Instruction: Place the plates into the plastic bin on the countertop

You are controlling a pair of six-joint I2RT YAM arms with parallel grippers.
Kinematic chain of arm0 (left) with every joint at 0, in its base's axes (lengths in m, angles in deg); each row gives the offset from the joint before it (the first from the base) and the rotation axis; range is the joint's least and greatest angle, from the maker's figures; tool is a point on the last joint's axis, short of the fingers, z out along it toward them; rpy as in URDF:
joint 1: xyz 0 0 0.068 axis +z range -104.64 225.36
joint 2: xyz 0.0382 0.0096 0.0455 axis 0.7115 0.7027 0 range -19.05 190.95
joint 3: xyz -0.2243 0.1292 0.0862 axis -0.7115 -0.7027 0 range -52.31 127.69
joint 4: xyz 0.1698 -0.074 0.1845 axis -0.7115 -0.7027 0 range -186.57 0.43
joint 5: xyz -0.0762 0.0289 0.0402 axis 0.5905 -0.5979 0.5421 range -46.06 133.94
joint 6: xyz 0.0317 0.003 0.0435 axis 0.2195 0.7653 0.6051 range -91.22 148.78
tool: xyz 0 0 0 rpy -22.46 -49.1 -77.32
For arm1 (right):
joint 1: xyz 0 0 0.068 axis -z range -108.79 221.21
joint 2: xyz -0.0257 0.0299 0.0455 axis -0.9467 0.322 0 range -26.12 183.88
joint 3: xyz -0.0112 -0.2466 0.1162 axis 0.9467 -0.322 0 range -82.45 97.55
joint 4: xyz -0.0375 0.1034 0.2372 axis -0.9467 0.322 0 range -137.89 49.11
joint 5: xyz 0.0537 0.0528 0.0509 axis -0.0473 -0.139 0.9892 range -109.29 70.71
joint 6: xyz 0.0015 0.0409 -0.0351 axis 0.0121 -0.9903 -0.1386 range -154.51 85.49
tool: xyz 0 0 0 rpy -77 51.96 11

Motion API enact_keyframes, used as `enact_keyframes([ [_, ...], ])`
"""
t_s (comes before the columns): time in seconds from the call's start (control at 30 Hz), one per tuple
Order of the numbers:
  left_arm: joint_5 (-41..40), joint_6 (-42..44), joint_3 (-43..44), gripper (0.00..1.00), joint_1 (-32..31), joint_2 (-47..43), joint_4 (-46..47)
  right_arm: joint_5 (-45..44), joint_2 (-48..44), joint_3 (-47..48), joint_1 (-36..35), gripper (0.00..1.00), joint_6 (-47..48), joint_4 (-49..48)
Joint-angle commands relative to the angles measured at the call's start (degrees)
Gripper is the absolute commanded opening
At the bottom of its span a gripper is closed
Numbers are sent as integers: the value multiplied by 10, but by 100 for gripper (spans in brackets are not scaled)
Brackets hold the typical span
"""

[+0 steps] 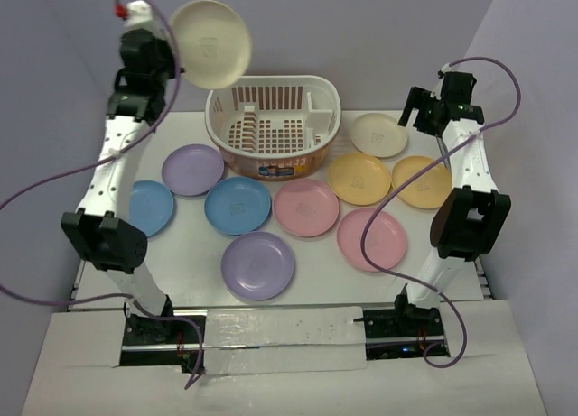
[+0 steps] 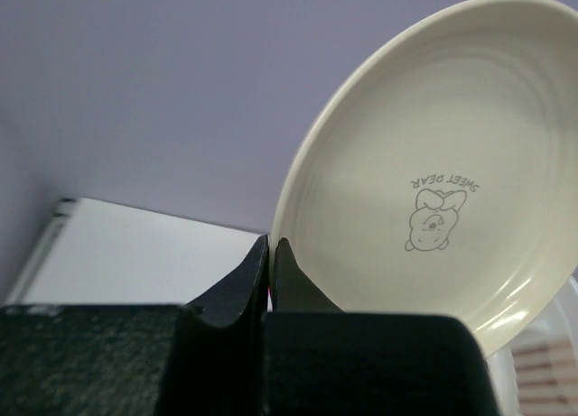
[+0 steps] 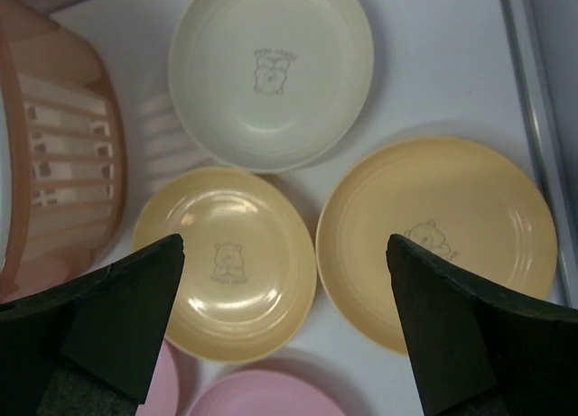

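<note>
High above the back left of the countertop, my left gripper is shut on the rim of a cream plate, which stands tilted on edge. In the left wrist view its jaws pinch the lower left rim of that plate. The plastic bin sits at the back centre, below and to the right of the held plate. My right gripper hangs open over the right-hand plates, apart from them. Under its fingers lie two yellow plates and a cream plate.
Around the bin lie two lilac plates, two blue plates and two pink plates. Pale lilac walls close in the back and both sides. The bin's wall shows left in the right wrist view.
</note>
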Motion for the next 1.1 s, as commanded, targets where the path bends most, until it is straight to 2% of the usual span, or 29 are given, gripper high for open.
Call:
enact_keyframes([
  [0.0,-4,77,35,0,-82,75,26,17,59,93,25,100,-14,35],
  [0.1,-20,111,83,0,-126,135,18,12,93,127,33,100,-10,47],
  [0.2,-19,111,167,0,-145,222,-9,-2,132,165,37,100,1,56],
  [0.4,-8,117,187,0,-156,319,25,-31,204,233,39,100,12,61],
  [0.63,-6,118,165,0,-166,358,23,-33,288,323,39,97,3,66],
  [0.77,35,110,169,0,-166,372,-10,-16,339,363,39,94,-6,69],
  [1.0,103,82,159,1,-165,370,-51,-7,361,368,39,94,-20,50],
  [1.07,101,79,180,6,-165,380,-67,-9,368,375,39,93,-27,44],
])
